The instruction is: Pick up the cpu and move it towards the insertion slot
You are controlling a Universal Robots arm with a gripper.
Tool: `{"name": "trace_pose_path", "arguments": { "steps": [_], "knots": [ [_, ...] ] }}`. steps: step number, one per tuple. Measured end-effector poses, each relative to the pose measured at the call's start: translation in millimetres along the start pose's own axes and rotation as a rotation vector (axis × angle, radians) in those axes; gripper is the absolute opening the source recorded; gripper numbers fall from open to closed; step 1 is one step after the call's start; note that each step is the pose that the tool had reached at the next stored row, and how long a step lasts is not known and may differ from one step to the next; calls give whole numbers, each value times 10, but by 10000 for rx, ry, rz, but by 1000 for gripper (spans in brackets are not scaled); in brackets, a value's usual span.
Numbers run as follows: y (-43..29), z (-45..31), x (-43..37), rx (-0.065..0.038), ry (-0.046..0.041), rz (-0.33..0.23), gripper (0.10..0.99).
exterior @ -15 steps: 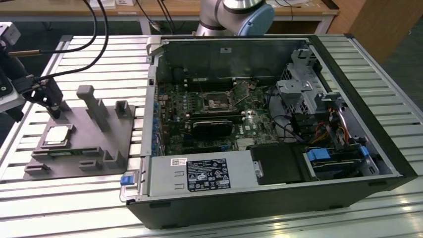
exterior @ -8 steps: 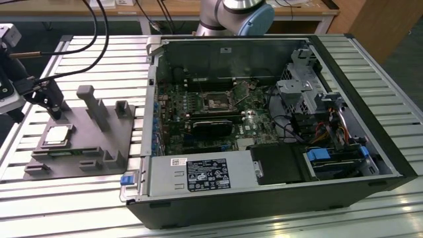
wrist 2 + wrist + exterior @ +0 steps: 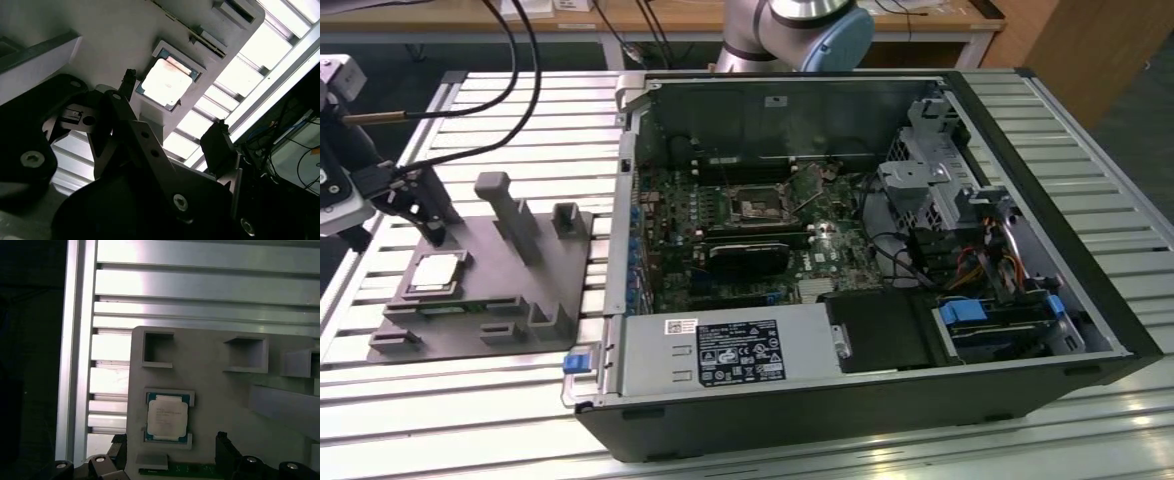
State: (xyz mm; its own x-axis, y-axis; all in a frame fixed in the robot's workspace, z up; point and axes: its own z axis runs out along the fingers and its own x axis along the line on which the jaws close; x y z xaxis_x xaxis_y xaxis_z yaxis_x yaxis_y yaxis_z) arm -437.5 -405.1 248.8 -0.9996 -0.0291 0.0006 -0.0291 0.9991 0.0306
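Observation:
The cpu (image 3: 438, 272) is a flat silvery square lying in a recess of the grey fixture plate (image 3: 494, 300), at the exterior view's left. Both wrist views show it too, cpu (image 3: 164, 81) and cpu (image 3: 167, 417). My gripper (image 3: 420, 215) hangs just above and beyond it, clear of the chip. Its two dark fingers stand wide apart with nothing between them, so the gripper (image 3: 173, 107) is open, as the gripper (image 3: 171, 447) also appears. The insertion slot (image 3: 758, 208) is the silver-framed square socket on the motherboard inside the open computer case.
Upright grey blocks (image 3: 520, 215) rise from the fixture beside the cpu. The computer case (image 3: 881, 250) holds a black card (image 3: 754, 258), a power supply (image 3: 720, 350), drive bays and cables. Everything rests on a slatted metal table (image 3: 494, 110). Black cables hang near the gripper.

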Motion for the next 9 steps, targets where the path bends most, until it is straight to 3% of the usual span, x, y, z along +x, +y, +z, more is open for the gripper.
{"name": "trace_pose_path", "arguments": {
  "steps": [9],
  "knots": [
    [-15, 104, 1, 0, 0, 0, 796]
  ]
}}
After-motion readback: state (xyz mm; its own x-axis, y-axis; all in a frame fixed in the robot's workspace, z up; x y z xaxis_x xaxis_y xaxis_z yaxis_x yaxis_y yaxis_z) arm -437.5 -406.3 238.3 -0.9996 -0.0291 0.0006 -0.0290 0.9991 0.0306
